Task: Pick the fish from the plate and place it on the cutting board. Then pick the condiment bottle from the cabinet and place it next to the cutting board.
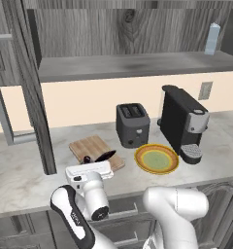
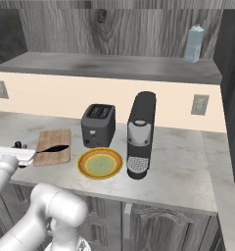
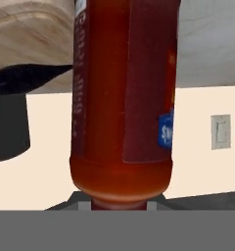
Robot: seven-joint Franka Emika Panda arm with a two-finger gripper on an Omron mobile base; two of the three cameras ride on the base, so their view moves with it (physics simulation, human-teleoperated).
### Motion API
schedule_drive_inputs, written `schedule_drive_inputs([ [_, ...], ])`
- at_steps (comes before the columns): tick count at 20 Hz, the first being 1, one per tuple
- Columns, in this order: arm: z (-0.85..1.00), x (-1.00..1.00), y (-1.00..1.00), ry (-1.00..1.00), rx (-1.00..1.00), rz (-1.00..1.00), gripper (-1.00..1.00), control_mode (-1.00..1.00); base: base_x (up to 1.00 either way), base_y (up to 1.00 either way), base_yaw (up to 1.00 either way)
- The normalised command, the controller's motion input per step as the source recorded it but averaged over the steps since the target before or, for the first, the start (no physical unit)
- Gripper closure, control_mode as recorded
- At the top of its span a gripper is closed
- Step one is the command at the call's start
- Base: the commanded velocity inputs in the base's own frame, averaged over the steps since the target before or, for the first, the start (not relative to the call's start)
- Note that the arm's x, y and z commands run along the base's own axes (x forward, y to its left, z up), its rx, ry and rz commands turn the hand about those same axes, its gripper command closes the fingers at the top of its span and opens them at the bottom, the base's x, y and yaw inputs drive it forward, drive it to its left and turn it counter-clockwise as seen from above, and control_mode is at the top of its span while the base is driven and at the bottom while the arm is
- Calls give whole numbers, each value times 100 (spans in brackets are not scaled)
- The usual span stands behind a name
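Note:
The dark-red condiment bottle fills the hand view, and my gripper is shut on it. In the left base view its black cap pokes out above my hand, at the near left corner of the cutting board. I cannot tell whether the bottle touches the counter. The dark fish lies on the board's near right part, also seen as fish and as a dark shape. The yellow-rimmed plate sits bare to the right of the board. The grey cabinet shelf runs above.
A dark toaster stands behind the plate, with a black coffee machine to its right. A pale blue-white bottle stands at the shelf's right end. An open grey cabinet door rises left of the board.

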Motion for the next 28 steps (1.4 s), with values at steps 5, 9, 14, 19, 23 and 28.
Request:
schedule_drive_inputs([
  [5,-17,9,4,0,1,0,100,-100,0,0,0],
  [9,-11,11,0,0,5,0,100,-100,0,0,0],
  [14,-7,11,0,0,7,0,100,-100,0,0,0],
  [19,-10,10,0,0,8,0,100,-100,0,0,0],
  [23,-11,6,0,0,9,0,100,-100,0,0,0],
  [28,-19,3,0,0,8,0,100,-100,0,0,0],
])
